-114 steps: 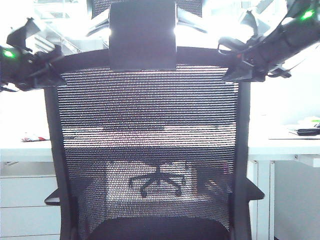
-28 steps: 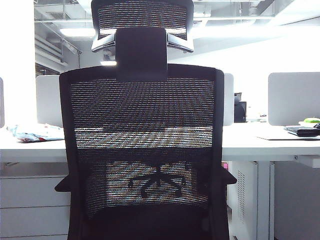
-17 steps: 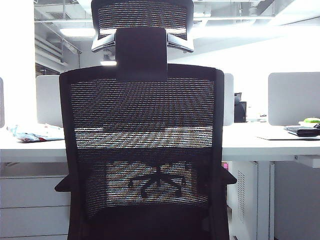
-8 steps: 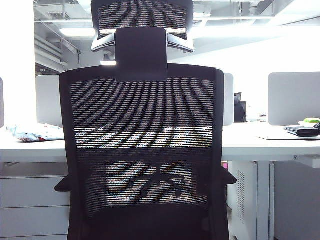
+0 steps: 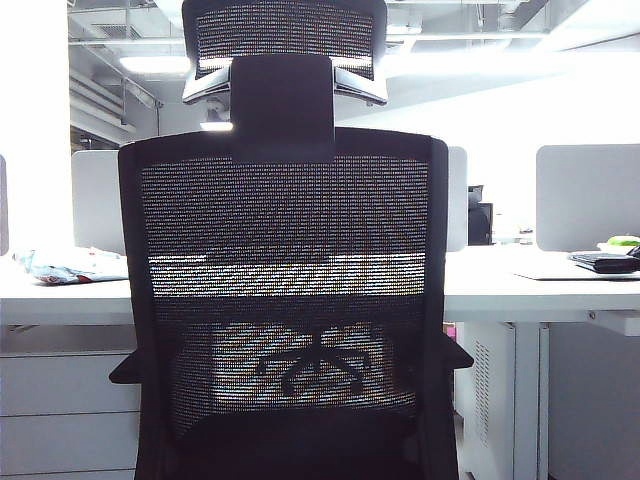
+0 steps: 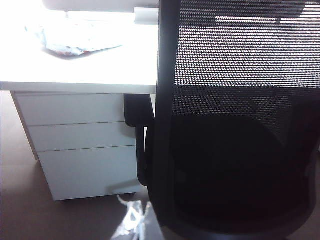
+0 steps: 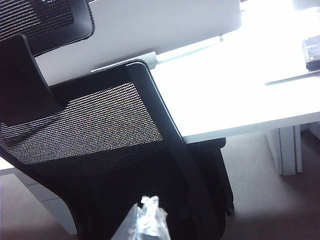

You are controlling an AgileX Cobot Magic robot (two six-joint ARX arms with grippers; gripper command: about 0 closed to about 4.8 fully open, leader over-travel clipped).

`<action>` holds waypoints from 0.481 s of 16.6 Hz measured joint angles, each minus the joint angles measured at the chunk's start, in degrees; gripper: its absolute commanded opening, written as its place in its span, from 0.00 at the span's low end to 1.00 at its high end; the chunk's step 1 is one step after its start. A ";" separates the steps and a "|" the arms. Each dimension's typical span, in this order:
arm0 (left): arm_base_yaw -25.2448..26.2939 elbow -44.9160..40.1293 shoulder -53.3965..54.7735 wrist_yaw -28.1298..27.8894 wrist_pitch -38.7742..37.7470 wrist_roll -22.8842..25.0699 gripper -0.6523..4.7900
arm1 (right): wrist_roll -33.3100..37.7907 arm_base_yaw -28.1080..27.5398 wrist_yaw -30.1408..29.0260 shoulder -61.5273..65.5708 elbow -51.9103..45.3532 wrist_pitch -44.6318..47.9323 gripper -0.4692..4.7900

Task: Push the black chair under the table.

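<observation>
The black chair (image 5: 285, 250) fills the middle of the exterior view, its mesh back toward the camera and its headrest (image 5: 285, 40) above. Right behind it runs the white table (image 5: 540, 290). Neither gripper shows in the exterior view. In the left wrist view my left gripper (image 6: 132, 224) hangs low beside the chair (image 6: 240, 100), apart from it, near the white drawer unit (image 6: 80, 145); the chair's armrest (image 6: 135, 107) sits at the table's (image 6: 75, 75) edge. My right gripper (image 7: 148, 215) hovers behind the chair (image 7: 100, 130), not touching. Both look shut and hold nothing.
A crumpled wrapper (image 5: 70, 265) lies on the tabletop at the left. A dark flat item (image 5: 605, 262) and a green object (image 5: 623, 241) lie at the right. Pale divider panels (image 5: 585, 195) stand behind. A white table leg (image 5: 530, 400) stands right of the chair.
About seven seconds ago both grippers were on the chair's top edge; now they are off it and the chair stands farther away, nearer the table. The chair has not moved in the last second.
</observation>
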 measured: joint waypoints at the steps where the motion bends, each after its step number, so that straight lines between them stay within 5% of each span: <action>1: 0.00 -0.59 -0.02 -0.02 1.05 -0.24 0.11 | 0.00 0.00 0.00 0.00 0.00 0.00 0.09; 8: 0.00 -0.87 -0.02 -2.80 2.95 -0.74 0.11 | 0.00 0.00 0.00 0.00 0.00 0.00 0.09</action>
